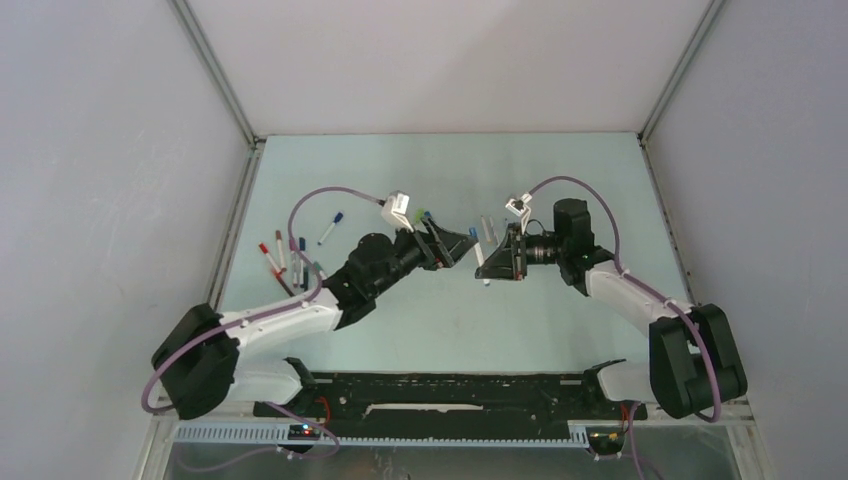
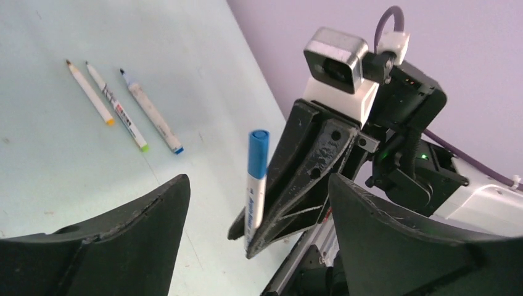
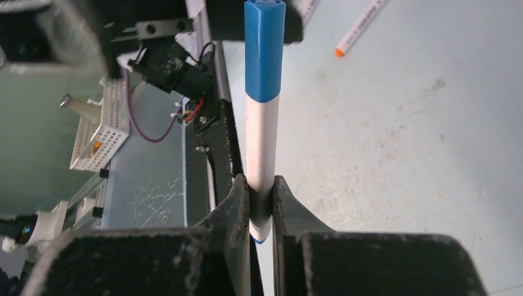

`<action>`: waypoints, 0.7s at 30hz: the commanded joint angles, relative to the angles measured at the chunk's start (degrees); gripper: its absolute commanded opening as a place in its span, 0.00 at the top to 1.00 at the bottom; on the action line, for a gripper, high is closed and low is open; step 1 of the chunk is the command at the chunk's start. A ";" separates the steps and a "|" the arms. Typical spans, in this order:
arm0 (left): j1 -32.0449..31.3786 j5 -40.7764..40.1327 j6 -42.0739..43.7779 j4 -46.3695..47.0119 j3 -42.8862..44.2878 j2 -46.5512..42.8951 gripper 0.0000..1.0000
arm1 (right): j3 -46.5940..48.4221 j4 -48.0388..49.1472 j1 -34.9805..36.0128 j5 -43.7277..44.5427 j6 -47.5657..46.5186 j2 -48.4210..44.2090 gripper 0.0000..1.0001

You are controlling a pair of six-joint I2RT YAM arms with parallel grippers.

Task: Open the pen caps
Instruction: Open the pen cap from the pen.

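Right claw (image 3: 261, 185) is clamping the white barrel of the blue pen (image 3: 261, 142) near its lower end, with a finger pressing on each side. The pen is sitting crosswise in the claw. The blue cap (image 3: 264, 52) is sitting on the pen's far end, in the air over mid-desk, touching nothing else. Left claw (image 2: 259, 185) is gaping wide and holding nothing. The cap is showing between its jaws, ahead of them, untouched.

Room: my two claws are facing nose to nose over the middle of the desk (image 1: 450, 170), with bare pale green surface lying around them. The far edge and right edge are running well apart from both arms. The left side is tighter, with a scatter of pens (image 1: 285, 258) lying near the left wall. In the left wrist view, three pens (image 2: 117, 111) are lying side by side on the desk beyond the claw. A black rail (image 1: 450, 395) is bounding the near edge.

Plain pale walls (image 1: 100, 150) are closing in three sides, with metal struts (image 1: 215, 70) running up the back corners. The desk surface is showing faint scuffs.
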 commanded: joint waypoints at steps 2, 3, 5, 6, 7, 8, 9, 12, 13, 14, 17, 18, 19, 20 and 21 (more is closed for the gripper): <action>1.55 1.17 4.28 2.88 -1.92 -4.84 0.14 | 2.69 -3.07 -0.51 -9.28 -7.53 -3.27 1.00; 1.61 1.17 4.45 2.86 -1.82 -5.00 0.14 | 2.69 -3.03 -0.59 -9.88 -7.61 -3.44 1.00; 1.55 2.97 4.60 3.41 -1.70 -5.05 0.15 | 2.69 -3.16 -0.72 -10.52 -7.58 -3.54 1.00; 1.58 3.38 4.55 4.09 -1.70 -4.90 0.16 | 2.69 -3.24 -0.79 -10.79 -7.57 -3.58 1.00; 1.59 3.89 4.52 4.86 -1.63 -4.64 0.18 | 2.69 -3.25 -0.78 -11.03 -7.57 -3.55 1.00; 1.58 4.41 4.43 5.48 -1.49 -4.37 0.19 | 2.69 -3.25 -0.77 -11.09 -7.49 -3.46 1.00; 1.56 4.90 4.30 6.02 -1.31 -4.02 0.21 | 2.69 -3.17 -0.82 -11.08 -7.37 -3.43 1.00; 1.54 5.99 4.01 7.40 -0.56 -2.58 0.27 | 2.69 -3.05 -0.83 -11.27 -7.05 -3.34 1.00; 1.53 6.35 3.84 7.76 -0.34 -1.98 0.29 | 2.69 -3.02 -0.86 -11.20 -7.00 -3.22 1.00; 1.51 6.73 3.60 8.19 -0.10 -1.38 0.32 | 2.69 -2.99 -0.93 -11.13 -6.89 -3.23 1.00; 1.46 7.92 2.84 9.60 0.56 0.46 0.38 | 2.69 -2.71 -0.88 -11.12 -6.46 -3.01 1.00; 1.40 8.22 2.62 9.82 0.76 0.97 0.40 | 2.69 -2.58 -0.91 -11.17 -6.29 -2.87 1.00; 1.30 8.35 2.52 10.03 1.02 1.34 0.41 | 2.69 -2.55 -0.91 -11.19 -6.09 -2.81 1.00; 1.24 8.53 2.49 10.14 1.21 1.63 0.42 | 2.69 -2.50 -0.91 -11.13 -6.01 -2.66 1.00; 1.25 8.59 2.42 10.15 1.34 1.94 0.44 | 2.69 -2.40 -0.87 -11.09 -5.84 -2.44 1.00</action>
